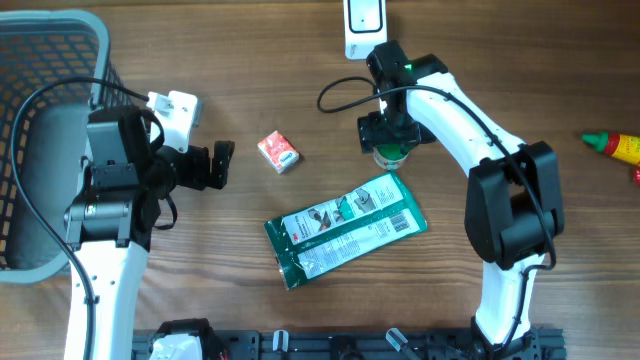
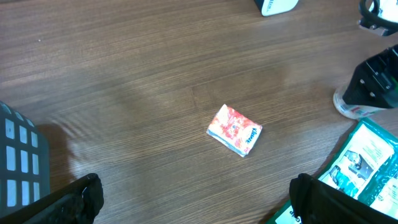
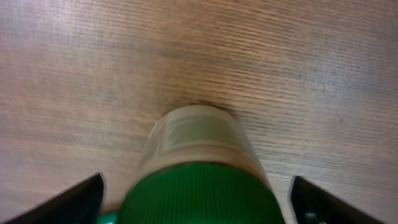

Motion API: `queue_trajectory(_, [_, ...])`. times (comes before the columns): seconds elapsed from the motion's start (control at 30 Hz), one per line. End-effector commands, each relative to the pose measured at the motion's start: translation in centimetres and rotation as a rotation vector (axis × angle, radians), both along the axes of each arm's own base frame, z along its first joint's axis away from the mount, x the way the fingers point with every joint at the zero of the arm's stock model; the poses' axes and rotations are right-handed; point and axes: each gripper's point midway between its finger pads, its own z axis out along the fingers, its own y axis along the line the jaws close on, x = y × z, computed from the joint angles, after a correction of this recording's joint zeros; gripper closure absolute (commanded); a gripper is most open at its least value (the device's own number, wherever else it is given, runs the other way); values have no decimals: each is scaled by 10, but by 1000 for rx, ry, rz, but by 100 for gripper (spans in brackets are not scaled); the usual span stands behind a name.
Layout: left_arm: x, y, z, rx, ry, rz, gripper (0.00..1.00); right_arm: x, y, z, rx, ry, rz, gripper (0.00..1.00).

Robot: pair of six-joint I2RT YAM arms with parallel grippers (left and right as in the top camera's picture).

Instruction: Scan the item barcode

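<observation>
The right gripper [image 3: 196, 186] hangs over a green-lidded jar [image 1: 391, 154] that stands upright on the tabletop [image 1: 250, 60], a little in from the far edge and just in front of the white scanner [image 1: 364, 25]. Its jaws are spread wide, one on each side of the jar, and neither can be seen touching it. The left gripper [image 1: 222, 165] hovers above bare wood towards the left side, jaws also wide apart and holding nothing. A small tissue packet [image 2: 234, 129] lies flat between the two grippers. A green pouch [image 1: 345, 228] lies flat nearer the front edge, close beside the jar. A grey basket [image 1: 40, 60] fills the far left corner, and a red sauce bottle [image 1: 615, 146] lies at the right edge.
</observation>
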Motion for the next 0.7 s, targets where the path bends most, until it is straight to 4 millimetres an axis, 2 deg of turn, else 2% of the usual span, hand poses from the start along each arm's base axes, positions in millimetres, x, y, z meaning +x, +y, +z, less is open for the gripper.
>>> queue_trajectory(0.0, [0,-1,-3,-20,9,-1,0,5,-1,18,-31,-18,125,0])
queue_trajectory(0.1, [-1,-1,-3,-20,9,-2,0,7,2,44,-13,-33,91,0])
queue_trajectory(0.2, [0,-1,-3,-20,9,-2,0,16,6,79,30,-96,-75,0])
queue_trajectory(0.27, [-1,-1,-3,-20,9,-2,0,19,6,99,70,-126,-297,0])
queue_trajectory(0.33, [0,-1,-3,-20,9,-2,0,11,-2,114,108,-114,-667,0])
queue_trajectory(0.43, [0,-1,-3,-20,9,-1,0,-9,-12,117,117,-30,-1125,0])
queue_trajectory(0.5, [0,-1,-3,-20,9,-2,0,-23,-11,112,109,63,-1396,0])
queue_trajectory(0.6, [0,-1,-3,-20,9,-2,0,-26,-2,102,127,121,-1597,0])
queue_trajectory(0.67, [0,-1,-3,-20,9,-1,0,-22,1,91,144,124,-1667,0])
